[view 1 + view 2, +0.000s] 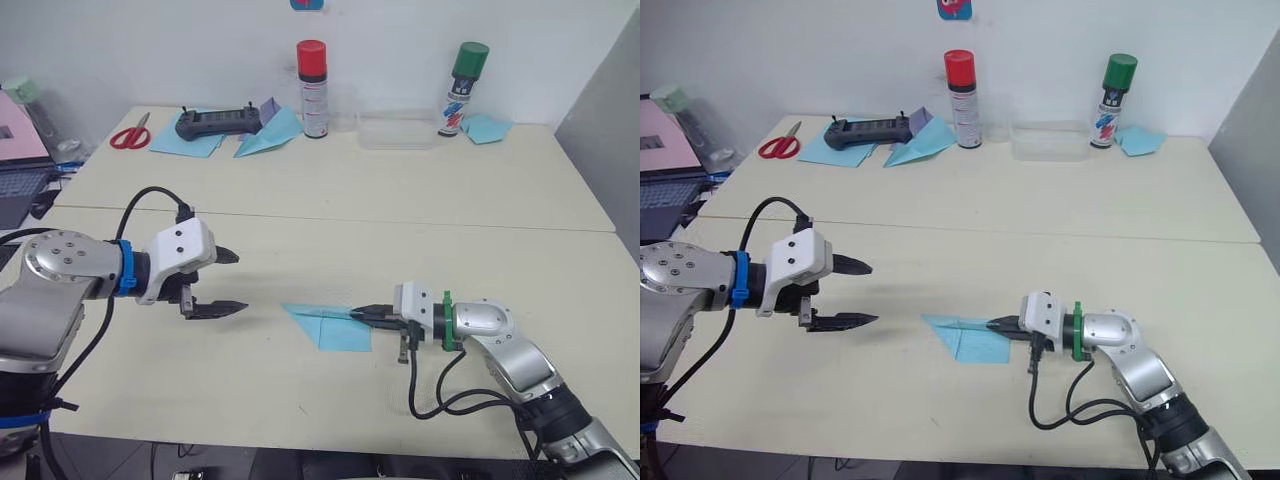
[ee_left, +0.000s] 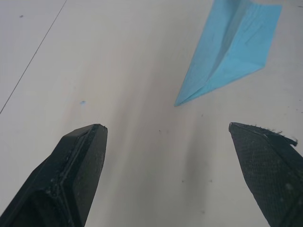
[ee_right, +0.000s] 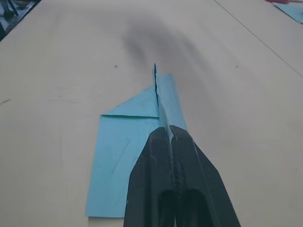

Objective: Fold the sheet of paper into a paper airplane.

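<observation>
While our right claw (image 1: 1002, 324) is pinched shut on the upright middle ridge of the paper (image 1: 970, 340) lying flat just ahead of it, our left claw (image 1: 862, 294), wide open and empty, should press the near wing before we crease.

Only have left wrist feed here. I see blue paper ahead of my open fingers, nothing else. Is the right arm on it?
Observer: Yes. The right gripper is shut on the sheet of paper, pinching its raised centre fold at the wide end.
Operator: Paper lifted or down?
Observer: Down. Its wings lie flat on the table; the pinched ridge alone stands up.
Operator: Where's my left relative to it?
Observer: The left gripper is open, off the paper's pointed tip, apart from it.
Operator: Anything else nearby?
Observer: Nothing close. At the far edge stand a red-capped spray can and a green-capped spray can.
</observation>
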{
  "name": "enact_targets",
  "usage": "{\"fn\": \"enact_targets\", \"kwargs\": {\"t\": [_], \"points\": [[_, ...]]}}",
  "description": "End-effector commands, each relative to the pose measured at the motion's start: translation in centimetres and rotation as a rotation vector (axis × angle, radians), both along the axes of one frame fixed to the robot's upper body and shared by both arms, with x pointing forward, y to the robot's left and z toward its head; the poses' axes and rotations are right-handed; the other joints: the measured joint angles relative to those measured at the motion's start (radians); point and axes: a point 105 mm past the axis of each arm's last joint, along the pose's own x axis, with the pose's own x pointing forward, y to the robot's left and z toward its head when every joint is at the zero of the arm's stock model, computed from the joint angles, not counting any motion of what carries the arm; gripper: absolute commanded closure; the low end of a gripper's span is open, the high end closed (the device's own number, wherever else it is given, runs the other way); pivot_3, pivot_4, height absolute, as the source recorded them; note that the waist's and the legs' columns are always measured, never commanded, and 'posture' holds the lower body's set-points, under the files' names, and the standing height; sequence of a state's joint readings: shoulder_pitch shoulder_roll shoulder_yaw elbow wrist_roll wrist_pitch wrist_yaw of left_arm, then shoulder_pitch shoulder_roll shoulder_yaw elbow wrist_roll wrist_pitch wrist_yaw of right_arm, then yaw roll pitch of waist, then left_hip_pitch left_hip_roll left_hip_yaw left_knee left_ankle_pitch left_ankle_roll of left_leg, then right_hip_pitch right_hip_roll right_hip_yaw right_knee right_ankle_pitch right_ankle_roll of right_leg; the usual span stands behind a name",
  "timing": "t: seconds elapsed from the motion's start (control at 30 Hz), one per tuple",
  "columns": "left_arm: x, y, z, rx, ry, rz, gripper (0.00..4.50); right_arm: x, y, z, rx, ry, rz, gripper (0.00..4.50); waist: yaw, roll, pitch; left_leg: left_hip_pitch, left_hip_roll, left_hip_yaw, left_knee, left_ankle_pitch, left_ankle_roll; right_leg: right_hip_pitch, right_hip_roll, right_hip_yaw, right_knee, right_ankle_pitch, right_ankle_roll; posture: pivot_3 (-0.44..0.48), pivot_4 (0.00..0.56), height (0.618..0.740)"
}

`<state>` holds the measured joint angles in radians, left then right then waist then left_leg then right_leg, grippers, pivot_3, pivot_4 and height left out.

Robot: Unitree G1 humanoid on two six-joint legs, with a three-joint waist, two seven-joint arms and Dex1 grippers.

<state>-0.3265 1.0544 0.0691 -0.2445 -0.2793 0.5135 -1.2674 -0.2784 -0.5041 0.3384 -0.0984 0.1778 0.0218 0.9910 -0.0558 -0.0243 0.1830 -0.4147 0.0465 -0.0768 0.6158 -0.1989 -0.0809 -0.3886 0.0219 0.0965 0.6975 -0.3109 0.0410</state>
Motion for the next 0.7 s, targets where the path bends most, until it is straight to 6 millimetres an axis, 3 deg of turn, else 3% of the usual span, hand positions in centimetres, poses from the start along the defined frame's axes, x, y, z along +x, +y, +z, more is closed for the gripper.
{"fn": "enact_targets", "kwargs": {"t": [0.03, 0.17, 0.27, 0.33, 0.4, 0.5, 0.7], "points": [[0.0, -0.8, 0.7, -0.004, -0.035, -0.038, 0.00, -0.7, 0.0, 1.2, 0.019, -0.065, 0.047, 4.49, 0.000, 0.000, 0.000, 0.000, 0.000, 0.000, 0.000, 0.000, 0.000, 0.000, 0.000, 0.000, 0.000, 0.000, 0.000, 0.000, 0.150, 0.740], [0.2, -1.0, 0.6, -0.013, -0.035, -0.042, 0.00, -0.8, -0.2, 1.2, 0.018, -0.066, 0.057, 4.49, 0.000, 0.000, 0.000, 0.000, 0.000, 0.000, 0.000, 0.000, 0.000, 0.000, 0.000, 0.000, 0.000, 0.000, 0.000, 0.000, 0.150, 0.740], [1.8, -2.0, 0.5, -0.037, -0.114, -0.037, 0.00, -0.6, -0.8, 1.5, 0.008, -0.064, 0.048, 3.87, 0.005, 0.000, 0.000, 0.000, 0.000, 0.000, 0.001, 0.000, 0.000, 0.000, 0.000, 0.000, 0.000, 0.000, 0.000, 0.000, 0.150, 0.740], [2.5, -2.5, 0.7, -0.087, -0.126, -0.020, 0.00, -0.6, -1.0, 1.8, 0.003, -0.062, 0.050, 3.16, 0.005, 0.000, 0.000, -0.001, 0.000, 0.000, 0.004, 0.000, 0.000, 0.001, 0.000, 0.000, 0.000, 0.000, 0.000, 0.000, 0.150, 0.740], [3.2, -3.3, 0.1, -0.147, -0.133, -0.012, 0.39, -1.3, -1.7, 2.8, 0.015, 0.005, 0.047, 2.50, 0.007, 0.001, 0.001, -0.002, 0.000, 0.000, 0.007, 0.000, 0.000, 0.001, 0.000, 0.000, 0.000, 0.000, 0.000, 0.000, 0.150, 0.740], [3.4, -4.6, -1.4, -0.201, -0.104, -0.035, 1.26, -2.0, -2.1, 4.0, 0.019, 0.020, 0.032, 2.50, 0.008, 0.001, 0.001, -0.002, -0.001, 0.000, 0.009, 0.000, 0.000, 0.002, -0.001, 0.000, 0.001, 0.001, 0.001, 0.000, 0.150, 0.740], [3.6, -7.4, -3.7, -0.271, -0.033, -0.093, 3.29, -2.0, -1.5, 4.5, 0.027, -0.009, 0.011, 2.50, 0.006, 0.001, 0.000, -0.002, -0.001, -0.001, 0.011, 0.000, 0.000, 0.003, 0.000, 0.000, 0.001, 0.001, 0.002, 0.000, 0.150, 0.740]]}}
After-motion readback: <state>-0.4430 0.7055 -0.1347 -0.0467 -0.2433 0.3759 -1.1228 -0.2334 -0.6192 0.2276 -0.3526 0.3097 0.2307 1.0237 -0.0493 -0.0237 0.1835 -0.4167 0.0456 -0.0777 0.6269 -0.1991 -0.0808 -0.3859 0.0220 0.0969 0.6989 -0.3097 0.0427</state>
